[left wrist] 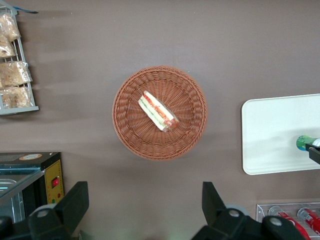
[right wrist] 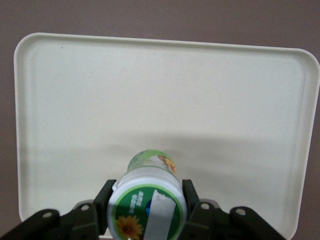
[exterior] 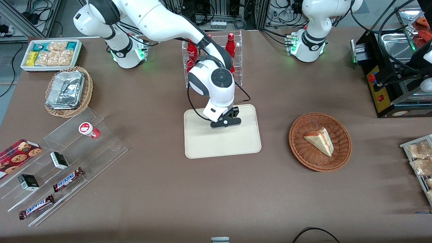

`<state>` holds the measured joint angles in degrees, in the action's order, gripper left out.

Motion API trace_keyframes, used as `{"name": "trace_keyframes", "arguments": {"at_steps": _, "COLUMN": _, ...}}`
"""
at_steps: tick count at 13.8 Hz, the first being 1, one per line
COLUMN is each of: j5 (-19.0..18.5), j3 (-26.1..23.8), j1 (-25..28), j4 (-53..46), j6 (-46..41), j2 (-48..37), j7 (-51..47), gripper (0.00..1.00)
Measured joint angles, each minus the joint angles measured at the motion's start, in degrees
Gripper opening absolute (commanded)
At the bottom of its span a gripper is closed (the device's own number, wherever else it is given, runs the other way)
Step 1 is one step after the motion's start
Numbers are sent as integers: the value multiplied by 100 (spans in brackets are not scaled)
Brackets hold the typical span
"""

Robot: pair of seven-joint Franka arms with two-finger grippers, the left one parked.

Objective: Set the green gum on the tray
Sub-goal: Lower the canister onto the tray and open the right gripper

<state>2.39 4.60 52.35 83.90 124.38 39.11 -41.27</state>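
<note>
Cream-beige tray [exterior: 202, 145], flat and smooth with rounded corners and a low rim, lies on the matte brown table [exterior: 216, 195]; I use it as my landmark. My gripper [exterior: 225, 122] hangs over the tray's half farther from the front camera. Its black fingers [right wrist: 102, 210] are closed to the width of the green gum [right wrist: 148, 205], one pressing each side just under the lid, so I hold the bottle firmly. The gum is a small glossy cylinder: green body, round white lid printed with a green patch and a yellow flower. It is above the tray's surface; I cannot tell whether its base touches. Toward the parked arm's end of the table from the tray sits a round brown wicker basket [exterior: 341, 157] holding a wedge-shaped sandwich [exterior: 320, 140]. Toward my working arm's end, a clear stepped acrylic stand [exterior: 101, 148] holds a red-bodied bottle [exterior: 89, 130] with a white lid.
</note>
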Motion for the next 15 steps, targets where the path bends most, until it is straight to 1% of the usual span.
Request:
{"name": "trace_keyframes", "arguments": {"at_steps": 8, "j5": 0, "j3": 27, "j1": -12, "j4": 192, "j6": 452, "j2": 263, "j7": 0, "gripper": 0}}
{"name": "trace_keyframes", "arguments": {"at_steps": 9, "j5": 0, "j3": 27, "j1": -12, "j4": 200, "j6": 468, "j2": 294, "j7": 0, "gripper": 12}}
{"name": "trace_keyframes", "arguments": {"at_steps": 10, "j5": 0, "j3": 27, "j1": -12, "j4": 205, "j6": 484, "j2": 322, "j7": 0, "gripper": 81}}
{"name": "trace_keyframes", "arguments": {"at_steps": 11, "j5": 0, "j3": 27, "j1": -12, "j4": 212, "j6": 498, "j2": 341, "j7": 0, "gripper": 100}}
{"name": "trace_keyframes", "arguments": {"at_steps": 15, "j5": 0, "j3": 41, "j1": -42, "j4": 205, "j6": 534, "j2": 357, "j7": -11, "gripper": 100}}
